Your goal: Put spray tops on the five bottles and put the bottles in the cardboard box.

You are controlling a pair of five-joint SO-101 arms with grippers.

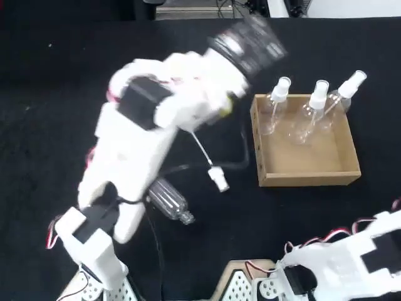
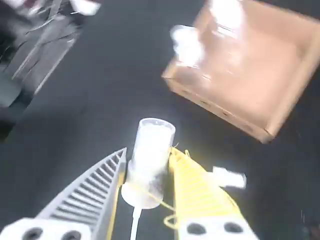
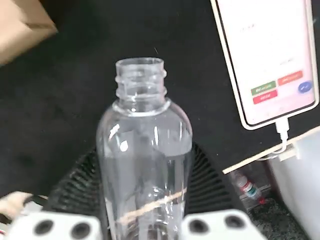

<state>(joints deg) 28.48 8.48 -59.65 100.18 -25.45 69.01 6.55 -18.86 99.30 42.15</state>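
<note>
We see left hand (image 2: 147, 156) clamped on spray top (image 2: 151, 137) over open black counter (image 1: 50, 125), short of cardboard box (image 1: 307, 164). Three topped bottles (image 1: 313, 105) lean along box's far wall; near half free. Right hand (image 3: 145, 150) closed around uncapped bottle (image 3: 145, 115). Loose top (image 1: 218, 179) and lying bottle (image 1: 170, 202) on counter beside box. Lying bottle's base hidden under left arm. High view's edge cuts off right arm.

Table (image 1: 37, 138) black; cardboard box (image 1: 310, 177) tan. Bottles (image 1: 268, 118) clear w/ white spray tops (image 1: 319, 91). Left tool (image 2: 147, 152): one finger yellow, other grey, both ribbed.
</note>
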